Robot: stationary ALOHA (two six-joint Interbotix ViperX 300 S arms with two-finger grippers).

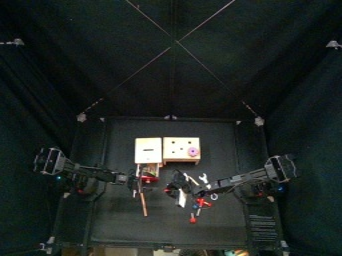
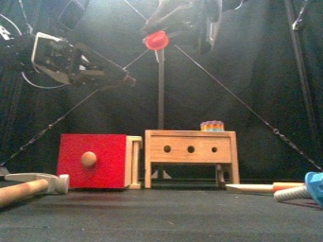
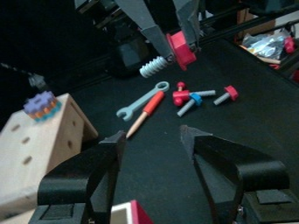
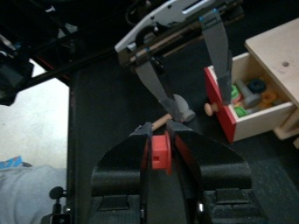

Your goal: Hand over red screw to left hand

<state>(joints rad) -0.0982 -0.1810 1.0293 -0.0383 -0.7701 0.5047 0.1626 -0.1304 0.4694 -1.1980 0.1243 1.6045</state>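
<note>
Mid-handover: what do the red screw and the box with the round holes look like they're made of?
Red screw: probably plastic, going by its flat matte red head and thick pale thread, toy-like.
Box with round holes: looks like unpainted light wood, pale tan with a matte face. Grain can't be made out.

We found the wooden stand [image 2: 190, 156] near the middle of the worktop [image 2: 164, 213], with the drawer box [image 2: 96, 161] touching it on the left. A small gear [image 2: 212, 125] sat on top of the stand. In front of the stand lay a screwdriver [image 1: 144, 195], a wrench [image 3: 146, 94] and loose bolts [image 3: 198, 94]. In front of the stand, the right pincer [image 2: 157, 40] held the screw [image 3: 166, 57] in the air, with the left pincer [image 3: 149, 157] to its left, apart from it.
</note>
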